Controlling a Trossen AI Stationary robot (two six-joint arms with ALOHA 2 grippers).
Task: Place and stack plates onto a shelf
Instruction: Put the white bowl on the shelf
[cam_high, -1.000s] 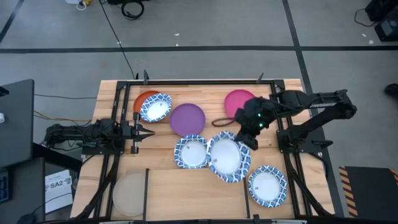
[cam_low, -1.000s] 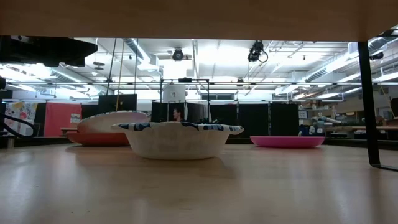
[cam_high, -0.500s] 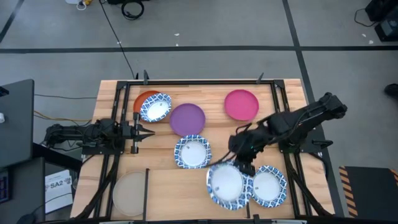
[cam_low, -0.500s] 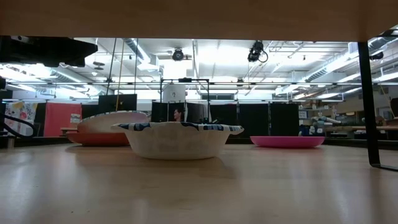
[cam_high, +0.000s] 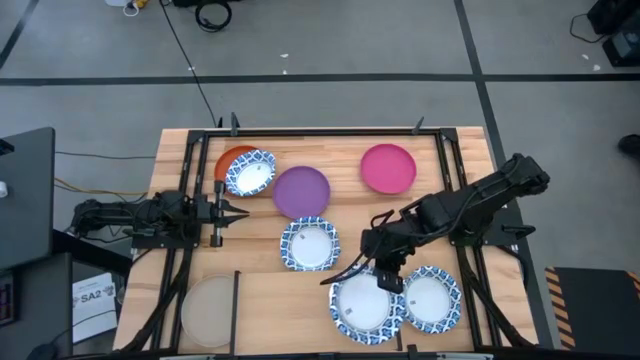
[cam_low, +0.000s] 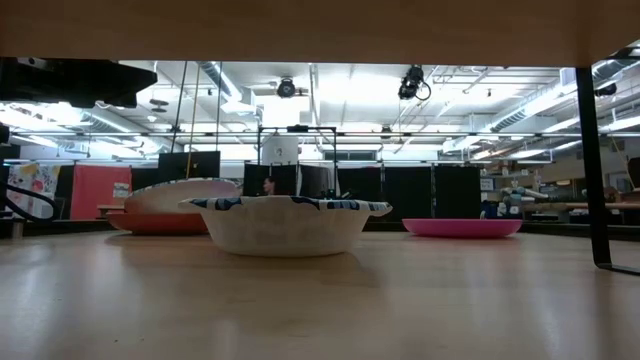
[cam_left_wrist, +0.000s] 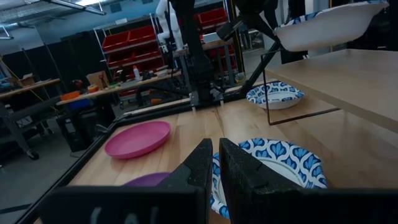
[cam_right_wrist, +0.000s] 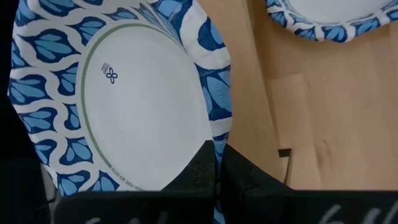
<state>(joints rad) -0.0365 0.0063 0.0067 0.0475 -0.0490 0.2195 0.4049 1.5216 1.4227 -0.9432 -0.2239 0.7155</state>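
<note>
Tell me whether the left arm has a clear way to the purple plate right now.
Probably yes. The left claw is shut and empty, pointing along bare wood toward the purple plate, with nothing between them. The right claw holds a blue-rimmed plate well away.

We observe a table (cam_high: 330, 150) of light wood with visible grain and plank seams and a smooth, faintly sheened finish, framed by thin matt black metal bars (cam_high: 235, 310). The blue-rimmed plate (cam_right_wrist: 124, 93) at 5 o'clock on the table looks like thin paper, matt, with a printed pattern and a crimped rim, while the magenta plate (cam_high: 388, 167) at 1 o'clock and the purple plate (cam_high: 301, 191) look smooth with an even, matt colour. The fingers (cam_left_wrist: 208, 168) of the left gripper (cam_high: 232, 210) at 9 o'clock look like matt black plastic with a slightly rough surface.
</note>
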